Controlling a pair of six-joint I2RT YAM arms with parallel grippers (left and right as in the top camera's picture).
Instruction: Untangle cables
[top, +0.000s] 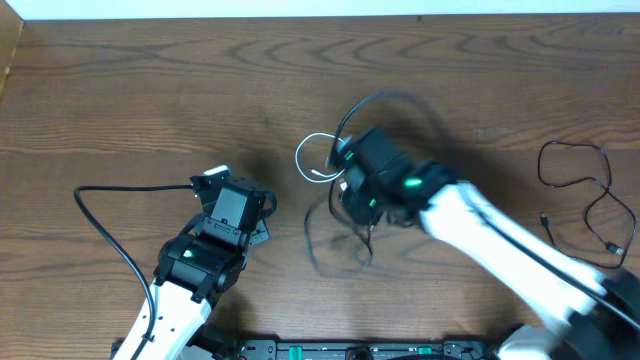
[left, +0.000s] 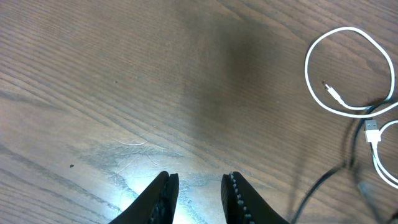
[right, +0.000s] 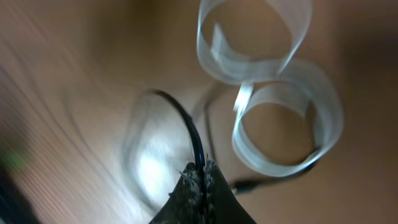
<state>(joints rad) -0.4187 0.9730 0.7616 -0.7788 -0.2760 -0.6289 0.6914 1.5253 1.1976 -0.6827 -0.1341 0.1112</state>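
Cables (left: 348, 112) bunch near table (top: 150, 80) centre, w/ one more out at 3 o'clock. L to R: left gripper (left: 199, 200) hangs at approx 8 o'clock from centre, jaws a narrow gap apart, nothing between them, tips high above bare wood, well apart from any cord. Next, white cable (top: 299, 158), a round loop lying flat, its plug end inside the ring. At its 4 o'clock edge, right gripper (right: 200, 177), jaws pinched tight on a thin black cable (right: 194, 137) that runs up from the tips and crosses by the white loops. Arm is blurred, so prob. moving fast. Far R, a separate black cable (top: 575, 144) lies loose, clear of the tangle.

Risks, imo: black cord looks laced w/ the white, and nothing pins the white, so a pull may drag both or cinch a knot. Thin cord could also slip the tips.
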